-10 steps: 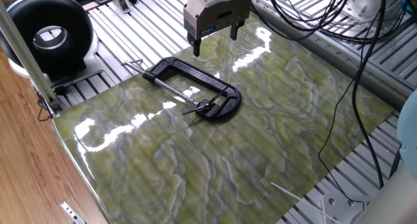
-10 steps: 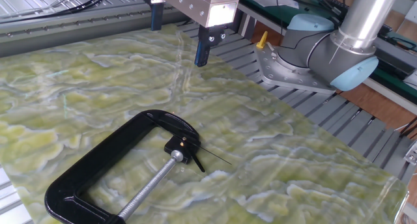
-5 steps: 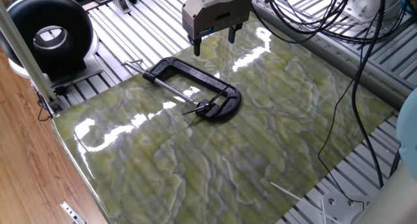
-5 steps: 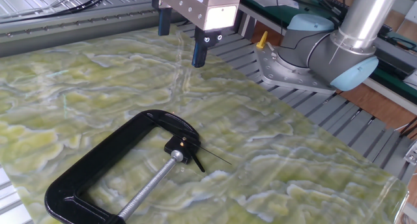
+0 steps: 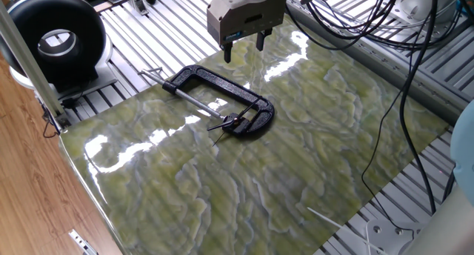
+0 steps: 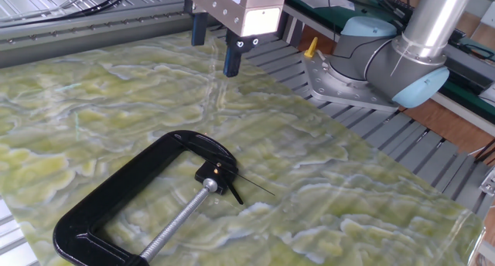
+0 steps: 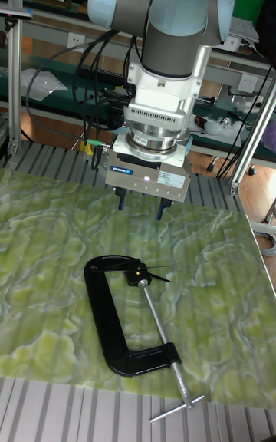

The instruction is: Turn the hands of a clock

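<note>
The clock (image 5: 232, 122) is a small black hub held in the jaw of a black C-clamp (image 5: 215, 83) lying flat on the green marbled mat. Its thin black hands (image 5: 218, 126) fan out from the hub over the mat. The other fixed view shows the hub (image 6: 220, 173) and hands (image 6: 251, 183) at the end of the clamp's screw; the tall view shows the hub (image 7: 139, 274) and hands (image 7: 157, 268) too. My gripper (image 5: 244, 49) hangs above the mat beyond the clamp, apart from the clock, fingers pointing down, open with a narrowed gap and nothing between them (image 6: 215, 46) (image 7: 141, 206).
A big black ring with a grey centre (image 5: 55, 40) stands at the back left on the slatted table. The arm's base (image 6: 371, 61) sits off the mat's near right edge. Cables (image 5: 370, 18) hang at the back right. The clamp's screw handle (image 7: 178, 404) reaches the mat's edge.
The gripper's two fingers have moved closer together over the last second. The gripper body has barely shifted. Clamp, clock and hands have not moved.
</note>
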